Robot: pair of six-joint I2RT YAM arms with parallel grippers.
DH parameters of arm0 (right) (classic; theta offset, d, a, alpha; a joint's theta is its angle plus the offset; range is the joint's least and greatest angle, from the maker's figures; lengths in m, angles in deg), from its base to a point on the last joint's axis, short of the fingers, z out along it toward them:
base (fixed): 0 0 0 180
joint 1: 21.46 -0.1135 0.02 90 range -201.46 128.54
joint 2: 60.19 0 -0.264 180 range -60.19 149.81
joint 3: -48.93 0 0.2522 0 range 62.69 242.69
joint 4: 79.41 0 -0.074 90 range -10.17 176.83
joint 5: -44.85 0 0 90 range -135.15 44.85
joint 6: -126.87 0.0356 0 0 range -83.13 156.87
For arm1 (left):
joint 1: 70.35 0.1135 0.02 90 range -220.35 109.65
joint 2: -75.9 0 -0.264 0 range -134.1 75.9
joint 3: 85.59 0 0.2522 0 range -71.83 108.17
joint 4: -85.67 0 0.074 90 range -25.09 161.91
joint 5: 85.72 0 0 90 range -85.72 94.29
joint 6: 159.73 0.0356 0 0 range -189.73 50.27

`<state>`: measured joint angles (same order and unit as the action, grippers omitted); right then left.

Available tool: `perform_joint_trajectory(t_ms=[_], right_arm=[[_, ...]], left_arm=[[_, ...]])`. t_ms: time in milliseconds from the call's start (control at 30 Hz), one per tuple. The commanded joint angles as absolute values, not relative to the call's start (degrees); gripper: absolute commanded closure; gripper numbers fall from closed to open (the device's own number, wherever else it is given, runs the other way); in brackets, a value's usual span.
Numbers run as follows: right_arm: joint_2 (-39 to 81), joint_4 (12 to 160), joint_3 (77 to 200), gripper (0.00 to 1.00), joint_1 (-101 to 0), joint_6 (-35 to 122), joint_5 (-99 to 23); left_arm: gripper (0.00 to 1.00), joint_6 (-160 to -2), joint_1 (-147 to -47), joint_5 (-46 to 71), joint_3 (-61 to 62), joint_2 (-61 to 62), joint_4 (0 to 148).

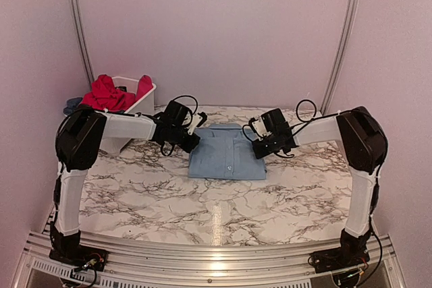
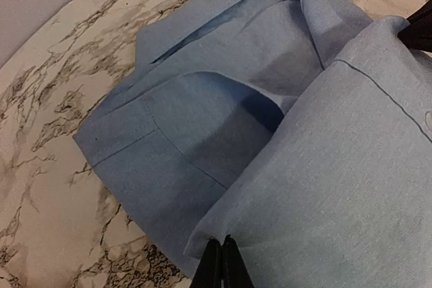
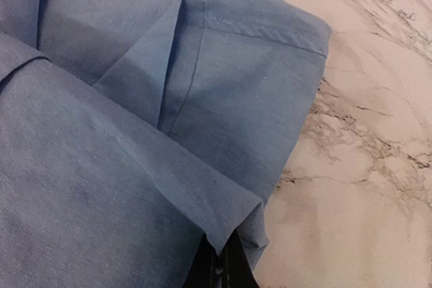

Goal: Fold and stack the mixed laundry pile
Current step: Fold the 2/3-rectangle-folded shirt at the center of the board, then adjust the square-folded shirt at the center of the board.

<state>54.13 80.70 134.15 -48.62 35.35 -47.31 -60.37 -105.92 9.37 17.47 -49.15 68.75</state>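
Note:
A light blue shirt [image 1: 227, 153] lies partly folded at the middle of the marble table, buttons up. My left gripper [image 1: 192, 141] is shut on the shirt's left edge, and the left wrist view shows the pinched fold [image 2: 223, 239] lifted over the lower layers [image 2: 162, 139]. On the other side, my right gripper [image 1: 264, 148] is shut on the shirt's right edge, a corner of cloth [image 3: 233, 244] caught between its fingers above a folded sleeve cuff [image 3: 250, 52]. Red garments [image 1: 109, 92] of the laundry pile spill out of the basket.
A white plastic basket [image 1: 142, 102] stands at the back left of the table, with a dark blue cloth [image 1: 71, 106] beside it. Marble tabletop [image 1: 216, 207] lies in front of the shirt. Pink walls and metal posts enclose the back.

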Motion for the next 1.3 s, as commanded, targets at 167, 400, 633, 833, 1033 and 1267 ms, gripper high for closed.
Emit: perform_joint_trajectory(t_ms=[167,400,633,833,1033,1267], right_arm=[[54.7,83.1,130.6,1.00,-49.8,36.3,-40.9],[42.2,81.7,116.7,1.00,-58.7,46.4,-37.7],[29.3,74.3,117.3,0.51,-56.6,49.1,-36.7],[32.8,75.7,128.6,0.62,-49.2,44.7,-24.4],[46.3,74.7,142.0,0.71,-49.2,42.5,-13.5],[59.4,77.9,151.4,0.75,-49.3,45.5,-5.7]], left_arm=[[1.00,-65.2,-105.9,12.5,11.2,-49.1,64.1],[0.92,-64.2,-106.6,15.6,-7.0,-35.6,67.4],[0.28,-60.1,-106.6,11.9,-13.2,-18.6,73.0],[0.21,-46.7,-109.3,22.4,-10.1,-16.4,73.8],[0.27,-35.1,-113.4,27.7,-2.6,-26.5,68.0],[0.38,-31.9,-113.7,29.1,3.6,-35.7,66.8]])
